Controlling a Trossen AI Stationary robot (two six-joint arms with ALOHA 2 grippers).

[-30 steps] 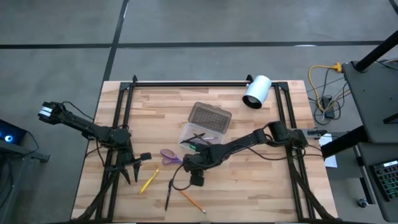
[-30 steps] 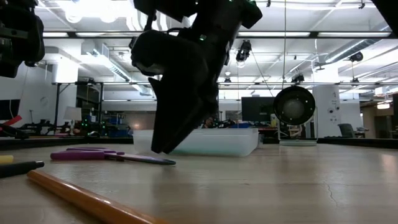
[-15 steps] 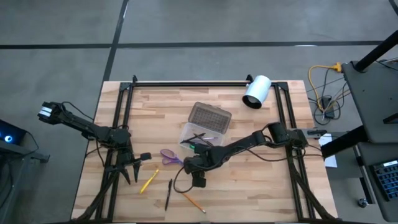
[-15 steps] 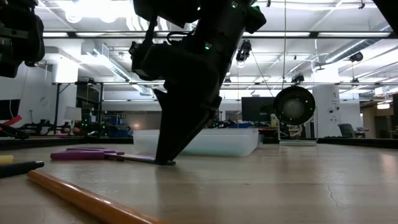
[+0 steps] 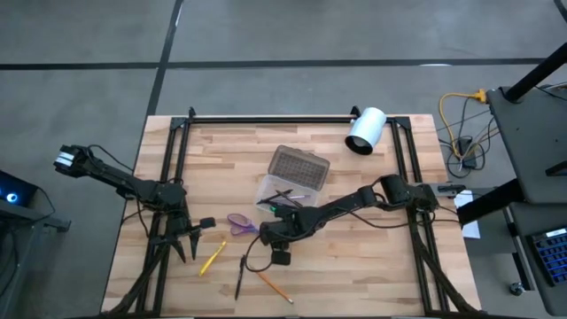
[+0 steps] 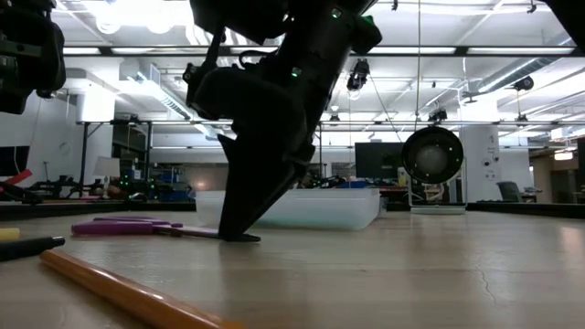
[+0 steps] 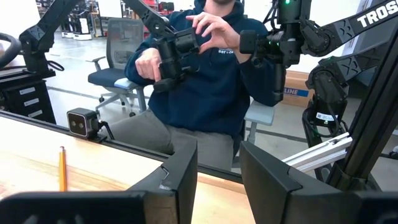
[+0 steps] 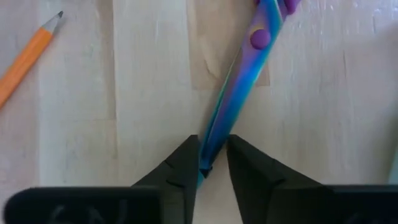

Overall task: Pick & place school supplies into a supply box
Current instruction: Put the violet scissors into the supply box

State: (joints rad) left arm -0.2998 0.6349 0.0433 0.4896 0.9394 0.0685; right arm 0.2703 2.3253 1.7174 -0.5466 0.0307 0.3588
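The purple-handled scissors [image 5: 241, 223] lie flat on the wood table, seen also in the low view [image 6: 137, 225]; their iridescent blades [image 8: 239, 87] run toward my right gripper [image 5: 267, 237], which stands over them, shut on the blade tips. The clear supply box [image 5: 285, 190] stands open just beyond, its grey dotted lid [image 5: 299, 165] folded back, with pens inside. A yellow pen [image 5: 213, 258], a black pen [image 5: 240, 276] and an orange pencil [image 5: 275, 286] lie on the table. My left gripper [image 5: 183, 245] waits open near the table's left edge. My right gripper [image 8: 212, 167] has the tip of the scissors' closed blades [image 8: 207, 158] pinched between its two fingers [image 8: 180, 174]. The fingers come from above, slanting down, and their ends reach the tabletop [image 6: 239, 238]. The scissors lie flat on the table, handles toward the left.
A white cylinder [image 5: 366, 130] lies at the far right of the table. The orange pencil [image 6: 128, 292] and black pen [image 6: 27, 247] lie near the front edge. Black frame rails [image 5: 177, 177] run along both sides. A seated person [image 7: 217, 68] shows beyond the table.
My right gripper has come down from just above the table until its fingertips reach the tabletop at the scissors' blade tips, shifting slightly toward the table's left. The scissors lie where they were.
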